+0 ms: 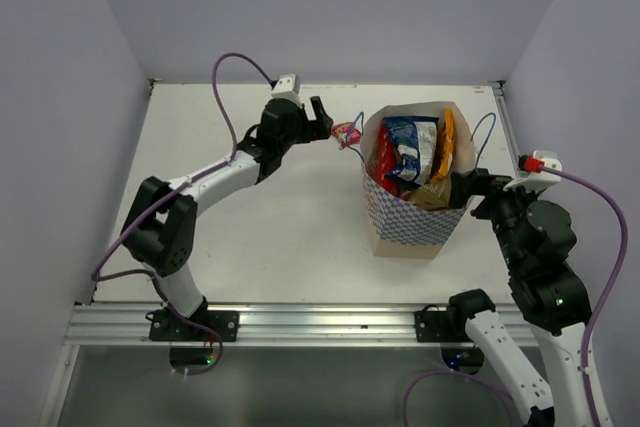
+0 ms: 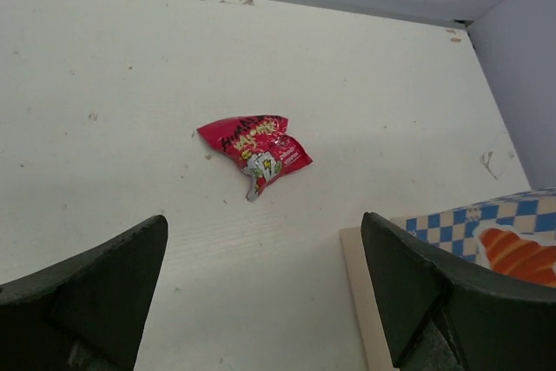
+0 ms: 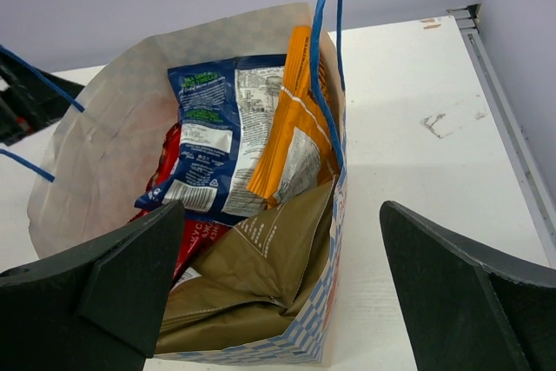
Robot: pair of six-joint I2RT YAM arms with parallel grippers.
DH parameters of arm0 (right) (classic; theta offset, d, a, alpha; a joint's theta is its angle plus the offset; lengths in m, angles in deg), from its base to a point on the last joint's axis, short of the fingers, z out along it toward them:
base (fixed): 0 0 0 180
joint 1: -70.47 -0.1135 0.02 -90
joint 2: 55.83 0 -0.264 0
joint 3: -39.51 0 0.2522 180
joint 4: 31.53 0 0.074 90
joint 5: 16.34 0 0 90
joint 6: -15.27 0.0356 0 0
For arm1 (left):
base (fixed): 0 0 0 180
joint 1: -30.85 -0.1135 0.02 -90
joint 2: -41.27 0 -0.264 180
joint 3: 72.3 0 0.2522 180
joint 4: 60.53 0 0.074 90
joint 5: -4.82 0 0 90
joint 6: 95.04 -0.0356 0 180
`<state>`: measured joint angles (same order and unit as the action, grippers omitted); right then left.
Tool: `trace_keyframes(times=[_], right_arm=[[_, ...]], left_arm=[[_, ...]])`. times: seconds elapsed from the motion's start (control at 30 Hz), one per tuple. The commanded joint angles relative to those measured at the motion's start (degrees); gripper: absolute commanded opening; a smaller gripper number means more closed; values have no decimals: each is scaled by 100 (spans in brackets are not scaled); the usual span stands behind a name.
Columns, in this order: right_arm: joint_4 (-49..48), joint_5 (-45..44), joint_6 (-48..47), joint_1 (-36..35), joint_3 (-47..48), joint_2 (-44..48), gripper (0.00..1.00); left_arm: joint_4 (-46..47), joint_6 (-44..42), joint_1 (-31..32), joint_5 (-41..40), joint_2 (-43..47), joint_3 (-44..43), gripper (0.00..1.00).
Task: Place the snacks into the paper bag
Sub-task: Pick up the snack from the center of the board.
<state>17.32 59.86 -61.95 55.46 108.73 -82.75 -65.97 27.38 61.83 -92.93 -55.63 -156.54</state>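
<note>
Left gripper (image 1: 322, 119) open, empty, near the pink-red packet (image 2: 256, 152), lying on the table (image 1: 250, 237) at 10 o'clock of the paper bag (image 1: 415, 222). Right gripper (image 1: 462, 187) open at the bag's 3 o'clock. Dark blue packet (image 3: 217, 136) and orange packet (image 3: 291, 128) are inside; apparently one left.

Bag (image 1: 410, 225) upright, full — pink packet (image 2: 256, 154) (crumpled) outside.

Bright even light, soft shadows, sharp focus, no glare
</note>
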Motion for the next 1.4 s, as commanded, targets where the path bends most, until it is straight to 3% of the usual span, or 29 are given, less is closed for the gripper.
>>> trace_keyframes(times=[0.0,0.13,0.37,0.57,0.77,1.37], right_arm=[[-248,80,-91,-29,-9,-24,99],[-213,-17,-126,-29,9,-7,98],[-204,0,-126,-29,-18,-68,98],[-231,0,-109,-29,-62,-86,99],[-231,-52,-126,-29,-71,-59,98],[-248,-88,-153,-29,-79,-103,99]], left_arm=[[1048,-69,4,-130,-477,104,96],[1610,-857,258,-577,-1118,26,94],[1761,-1634,540,-851,-1946,-519,89],[1796,-2117,681,-1018,-2499,-949,73],[1340,-2126,795,-1088,-3115,-1590,62],[303,-1977,813,-1097,-3853,-2680,50]])
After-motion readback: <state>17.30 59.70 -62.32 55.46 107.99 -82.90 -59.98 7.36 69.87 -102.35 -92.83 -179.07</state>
